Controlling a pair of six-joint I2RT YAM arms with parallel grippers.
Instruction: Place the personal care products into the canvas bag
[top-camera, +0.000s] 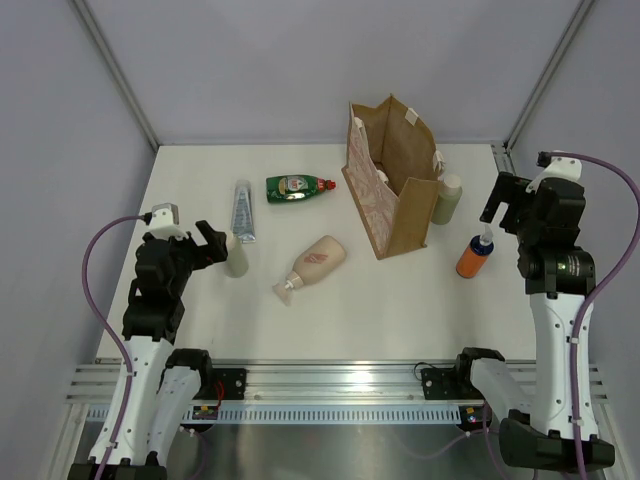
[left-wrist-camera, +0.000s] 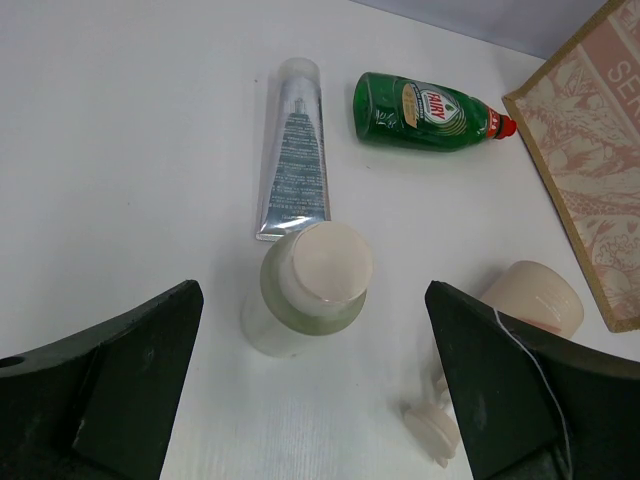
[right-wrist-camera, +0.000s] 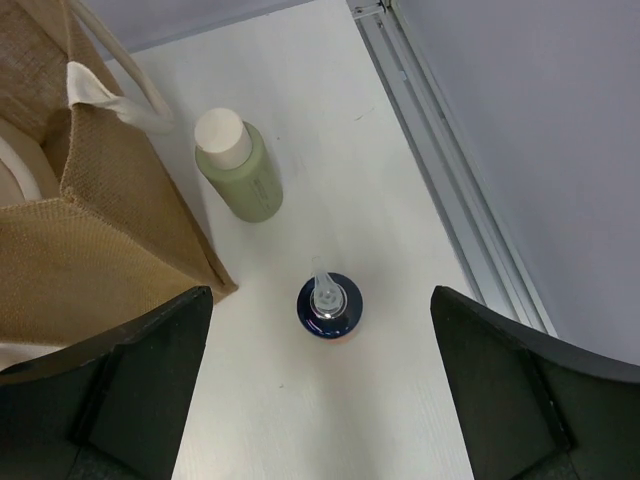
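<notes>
Stage: first approach. As far as you can see, none of the six products is in the tall tan canvas bag (top-camera: 410, 215) yet. It stands upright with its mouth open at the far middle of the white counter (top-camera: 400, 300).
Left claw (left-wrist-camera: 312, 288): spread wide and holding nothing. It hangs over the upright cream bottle (top-camera: 236, 256) with the flat pale cap, which sits centred between the fingers.
Right claw (right-wrist-camera: 321, 292): spread and empty. It hangs over the upright orange bottle (top-camera: 474, 257) with the dark blue cap and clear nozzle, near the bag's right-arm end.
Other products: the silvery-white tube (top-camera: 242, 210), green bottle (top-camera: 298, 187) with red cap and beige pump bottle (top-camera: 315, 264) lie flat on the counter. The sage-green bottle (top-camera: 447, 198) stands just beside the bag.
Grip, left: bring the claw straight down and close on the bottle's body below the cap, not on the cap itself.
Clearance, left: the tube's crimped end lies just beside the bottle and the pump head is near one finger. Keep both outside the closing path.
Grip, right: the orange bottle is narrow and likely tips easily. Centre it first and close slowly.
Drop: lift clear of the bag rim and release over the open mouth, away from the white handle tabs.
</notes>
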